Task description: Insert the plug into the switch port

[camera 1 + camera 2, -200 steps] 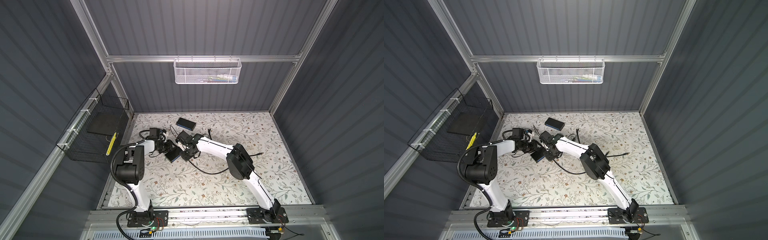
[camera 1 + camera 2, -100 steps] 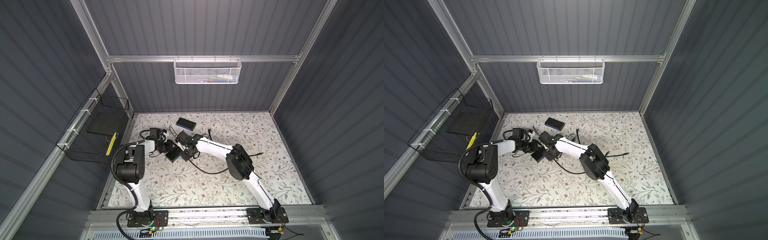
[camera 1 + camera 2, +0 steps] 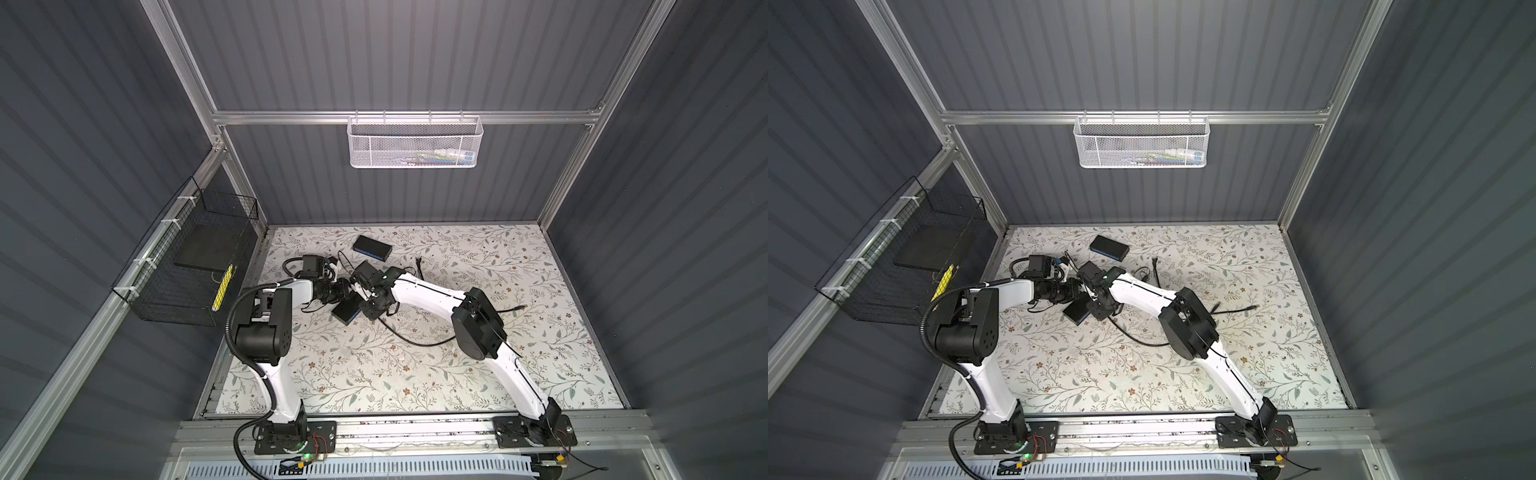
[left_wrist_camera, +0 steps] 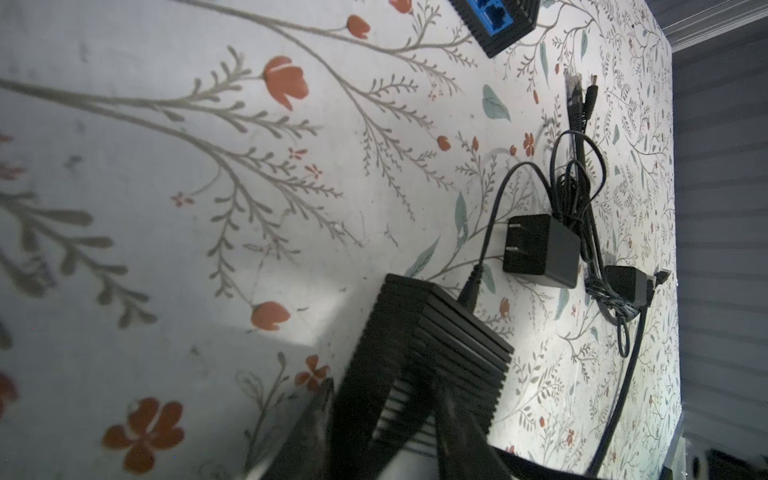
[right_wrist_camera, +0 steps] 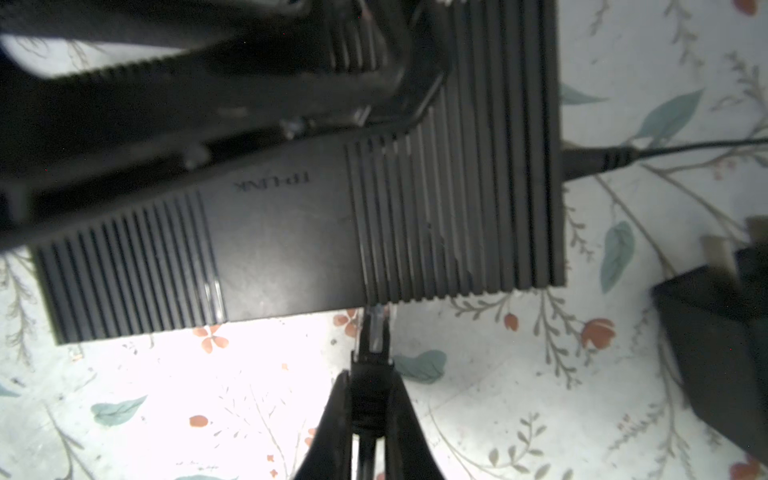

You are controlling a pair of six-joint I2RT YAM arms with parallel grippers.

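The switch, left of the table's middle, is grasped by the left jaws; the clear plug is clenched in the right jaws, its tip against the switch's long edge. A power adapter and tangled cables are crowded just beside. Its blue port face is shown only in the top views.

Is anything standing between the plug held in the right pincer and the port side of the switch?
Nothing visible does. The clear plug, held in the right pincer, points straight at the edge of the switch, its tip at that edge; the port itself is hidden.
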